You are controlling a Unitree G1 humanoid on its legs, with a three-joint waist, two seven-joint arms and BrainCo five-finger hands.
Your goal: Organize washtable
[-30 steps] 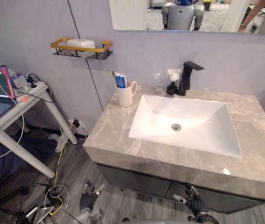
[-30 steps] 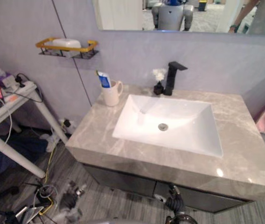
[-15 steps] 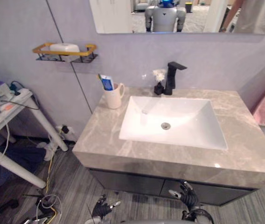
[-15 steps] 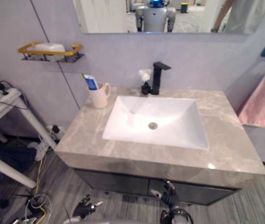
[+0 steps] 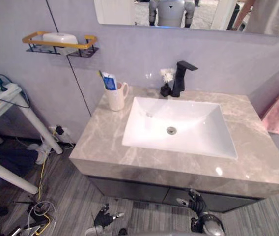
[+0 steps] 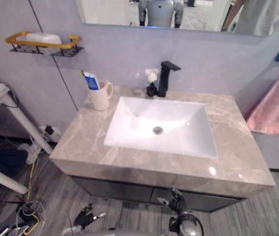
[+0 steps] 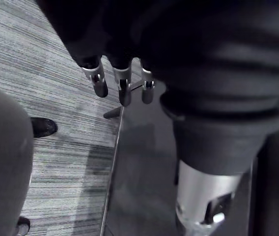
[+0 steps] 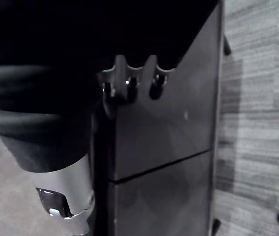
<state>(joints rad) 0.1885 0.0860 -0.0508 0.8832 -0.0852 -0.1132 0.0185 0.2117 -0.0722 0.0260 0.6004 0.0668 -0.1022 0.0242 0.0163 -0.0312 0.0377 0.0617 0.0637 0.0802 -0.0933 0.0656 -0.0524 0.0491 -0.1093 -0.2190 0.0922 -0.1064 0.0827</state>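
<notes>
Left eye view | left robot hand (image 5: 103, 219) relaxed, empty | right robot hand (image 5: 195, 200) relaxed, empty | both below washtable (image 5: 100, 142)

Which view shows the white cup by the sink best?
Left eye view: the cup stands whole beside the sink, tube inside. The right eye view shows the same. Wrist views face floor and cabinet.

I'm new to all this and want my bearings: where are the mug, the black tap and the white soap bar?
mug (image 5: 114, 101): left eye view, on its body.
black tap (image 5: 180, 81): left eye view, on its upright column.
white soap bar (image 5: 60, 38): left eye view, on its top.
</notes>
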